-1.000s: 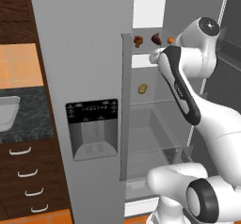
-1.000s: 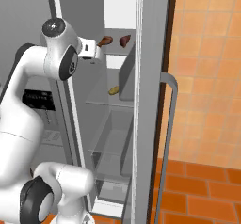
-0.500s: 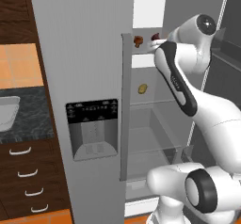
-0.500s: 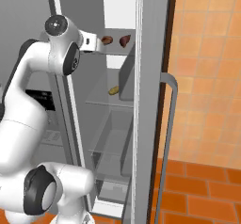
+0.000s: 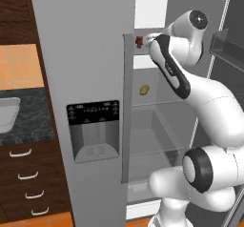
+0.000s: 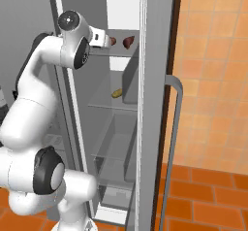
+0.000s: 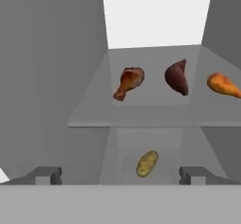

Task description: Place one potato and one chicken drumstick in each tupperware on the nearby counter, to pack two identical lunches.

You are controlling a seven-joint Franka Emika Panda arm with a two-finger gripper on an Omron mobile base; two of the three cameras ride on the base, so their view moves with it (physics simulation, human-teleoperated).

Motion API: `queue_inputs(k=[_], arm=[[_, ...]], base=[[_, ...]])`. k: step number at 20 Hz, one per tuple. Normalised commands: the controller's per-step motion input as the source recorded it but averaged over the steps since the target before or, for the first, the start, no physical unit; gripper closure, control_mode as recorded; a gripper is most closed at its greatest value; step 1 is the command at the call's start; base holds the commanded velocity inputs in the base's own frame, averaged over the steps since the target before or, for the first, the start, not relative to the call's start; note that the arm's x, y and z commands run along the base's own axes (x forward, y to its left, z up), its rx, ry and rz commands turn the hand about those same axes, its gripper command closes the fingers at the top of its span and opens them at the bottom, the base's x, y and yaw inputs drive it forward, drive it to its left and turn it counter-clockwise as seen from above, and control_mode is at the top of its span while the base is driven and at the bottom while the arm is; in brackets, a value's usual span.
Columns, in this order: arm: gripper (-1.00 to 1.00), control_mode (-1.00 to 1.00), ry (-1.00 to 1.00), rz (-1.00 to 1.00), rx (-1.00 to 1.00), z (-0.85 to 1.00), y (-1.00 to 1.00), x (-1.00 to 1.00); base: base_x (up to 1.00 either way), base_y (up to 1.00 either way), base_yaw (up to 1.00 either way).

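Fridge shelf (image 7: 141, 110): chicken drumstick (image 7: 128, 82) left, dark reddish lump (image 7: 177, 76) middle, second drumstick (image 7: 223, 85) right. Potato (image 7: 147, 164) one shelf below. Tool (image 7: 120, 174) released (jaws wide, nothing between), short of the shelf's front edge.

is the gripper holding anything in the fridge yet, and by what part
Nothing is held. The gripper is open and empty, short of the upper shelf where the two chicken drumsticks lie; the potato sits on the shelf below.

White arm (image 5: 209, 102) with dark joints

Rounded glossy white links, black rings at the joints, a black strip along the forearm, bulbous white base; two small grey fingertips (image 7: 47, 175).
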Motion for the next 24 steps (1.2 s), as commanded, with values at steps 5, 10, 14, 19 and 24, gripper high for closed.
queue_inputs(k=[5,10,14,19,24], arm=[[-1.0,-1.0,0.09,0.0,0.07,0.0,0.0,0.81],[-1.0,-1.0,0.08,0.0,0.0,-0.01,0.0,0.55],[-1.0,-1.0,0.08,0.0,0.0,-0.09,0.0,0.54],[-1.0,-1.0,0.02,0.0,0.01,-0.09,0.0,0.5],[-1.0,-1.0,0.0,-0.03,0.01,-0.15,0.0,0.44]], base=[[0.0,0.0,0.0],[0.0,0.0,0.0],[0.0,0.0,0.0],[0.0,0.0,0.0],[0.0,0.0,0.0]])
